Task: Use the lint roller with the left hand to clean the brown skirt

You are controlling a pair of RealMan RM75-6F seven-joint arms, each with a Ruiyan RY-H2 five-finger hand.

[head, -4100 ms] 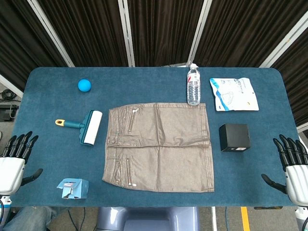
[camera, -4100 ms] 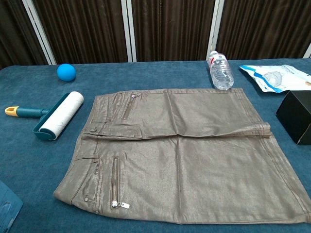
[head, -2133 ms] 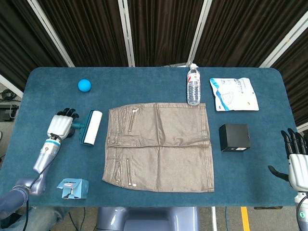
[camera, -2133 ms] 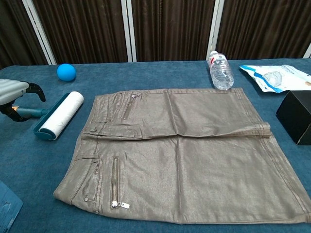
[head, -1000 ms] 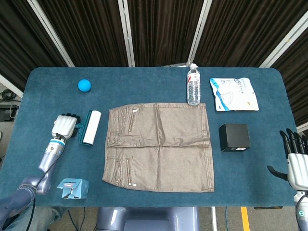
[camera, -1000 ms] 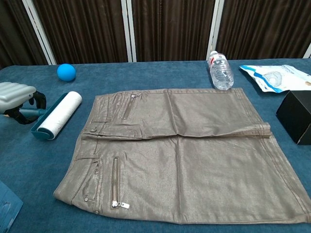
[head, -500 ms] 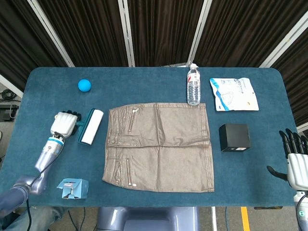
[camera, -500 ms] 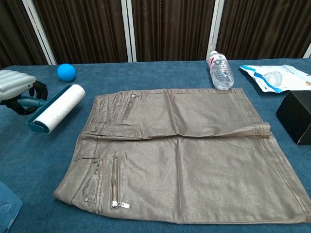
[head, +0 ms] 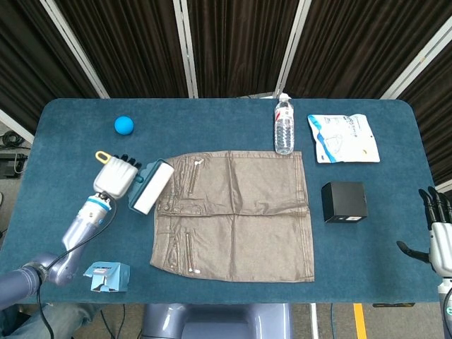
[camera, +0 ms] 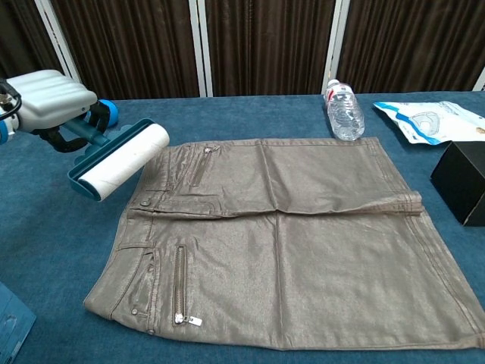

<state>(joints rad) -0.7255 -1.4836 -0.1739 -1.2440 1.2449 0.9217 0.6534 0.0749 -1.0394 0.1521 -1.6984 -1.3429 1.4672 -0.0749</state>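
The left hand (head: 115, 178) has its fingers (camera: 67, 141) curled tight around the teal handle of the lint roller (head: 151, 186), whose yellow handle tip pokes out behind the hand. The roller is lifted off the desk (head: 70, 141), its white drum tilted and hovering just at the waist-side edge of the brown skirt (head: 236, 215). The skirt lies spread flat in the middle of the blue desk, zippers toward the left hand. Far over at the right edge, the right hand (head: 439, 233) hangs beside the desk with its fingers spread, holding nothing. Around the skirt sit a water bottle (head: 284, 127) at its far edge, a white packet (head: 343, 138), a black box (head: 344, 202), a blue ball (head: 123, 125) and a small blue carton (head: 107, 275).
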